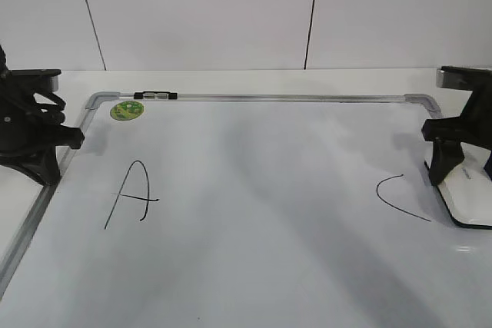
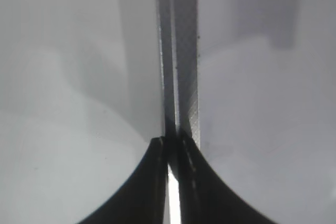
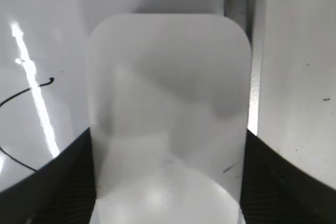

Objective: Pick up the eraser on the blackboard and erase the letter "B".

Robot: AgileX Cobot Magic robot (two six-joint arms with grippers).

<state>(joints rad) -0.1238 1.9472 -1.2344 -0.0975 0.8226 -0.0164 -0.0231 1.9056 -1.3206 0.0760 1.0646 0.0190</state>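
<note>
The blackboard (image 1: 269, 220) is a white dry-erase board with a grey frame, lying flat. It bears an "A" (image 1: 132, 193) on the left and a "C" (image 1: 400, 197) on the right. No letter "B" shows between them. The white eraser (image 1: 473, 199) is just above the board's right edge. My right gripper (image 1: 446, 168) holds it. In the right wrist view the eraser (image 3: 168, 93) fills the space between my right gripper's (image 3: 168, 182) fingers, which press both its sides. My left gripper (image 1: 48, 168) is shut and empty over the board's left frame (image 2: 185, 51).
A round green magnet (image 1: 127, 110) sits at the board's far left corner. A small black clip (image 1: 154, 96) is on the far frame rail. Part of the "C" stroke (image 3: 21, 95) shows left of the eraser in the right wrist view.
</note>
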